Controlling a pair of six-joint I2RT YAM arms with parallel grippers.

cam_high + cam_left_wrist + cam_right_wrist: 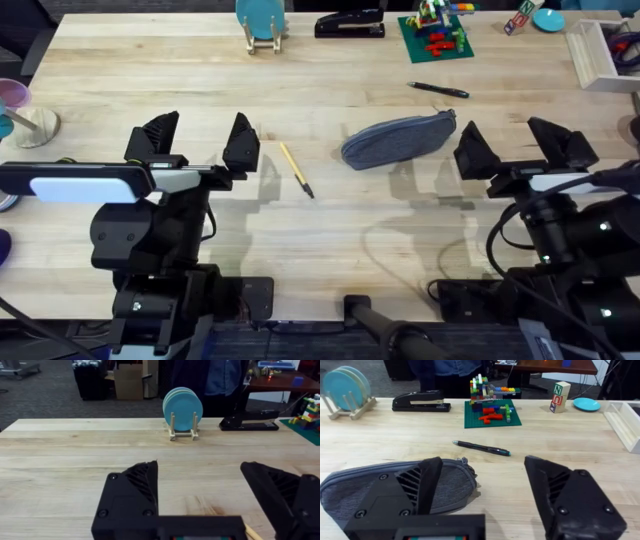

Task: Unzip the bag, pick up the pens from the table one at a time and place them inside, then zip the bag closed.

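**Both arms poised, bag and pens lying loose on the table**

In the overhead view the grey-blue bag (399,139) lies a little right of centre on the light wooden table (150,80), its long axis tilted so that its right end sits higher in the frame. Whether its zipper is open or closed cannot be told from here. The yellow-tan pen (296,169) lies just left of centre, slanting down to the right with its dark tip at the lower end, apart from the bag. The black pen (438,89) lies above the bag, toward the upper right, also apart from it.

The left gripper (199,143) sits at the middle left of the overhead frame, its two black fingers spread wide with nothing between them; the yellow-tan pen is near its right finger but not touching. The right gripper (520,146) sits at the middle right, its fingers likewise spread wide and holding nothing, its left finger just beside the bag's right end.

In the right wrist view the bag (390,485) lies partly behind the gripper's own finger, with the black pen (481,448) beyond it on bare wood.

Along the table's far edge (top of the overhead frame) stand a rack of blue plates (261,20), a black stapler (350,23) and a green brick plate (436,36).
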